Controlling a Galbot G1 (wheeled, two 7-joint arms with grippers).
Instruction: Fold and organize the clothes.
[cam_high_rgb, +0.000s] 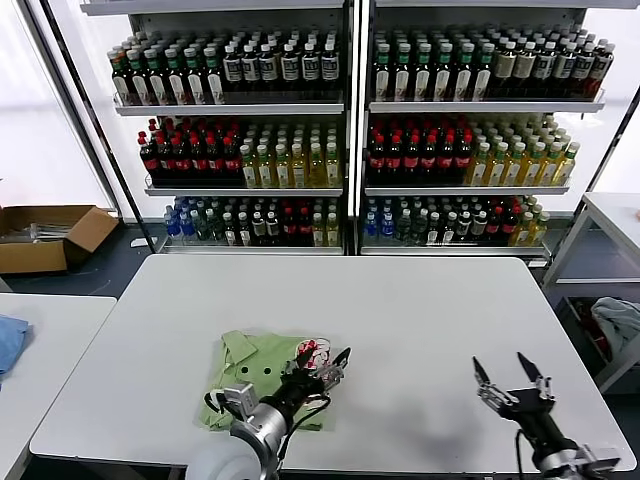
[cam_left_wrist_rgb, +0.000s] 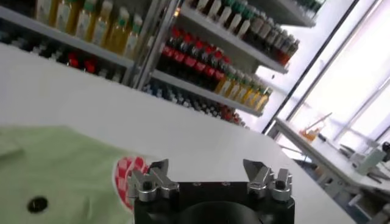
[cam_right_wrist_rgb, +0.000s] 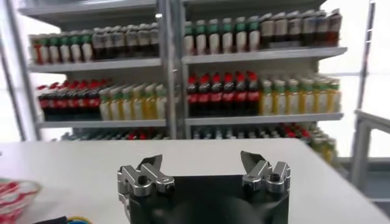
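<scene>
One light green short-sleeved polo shirt (cam_high_rgb: 262, 375), soft and limp, lies folded at table's 7 o'clock; left gripper (cam_high_rgb: 322, 364) spread empty over its logo, right gripper (cam_high_rgb: 511, 378) spread at 5 o'clock; pinch hems.

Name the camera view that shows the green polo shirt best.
Head view: the shirt lies whole on the table, left gripper over it. The left wrist view catches only part of the shirt, with the logo; the right wrist view shows only a red-checked scrap.

Head view downward; low wrist views toward shared shelves (cam_high_rgb: 350, 130).
</scene>
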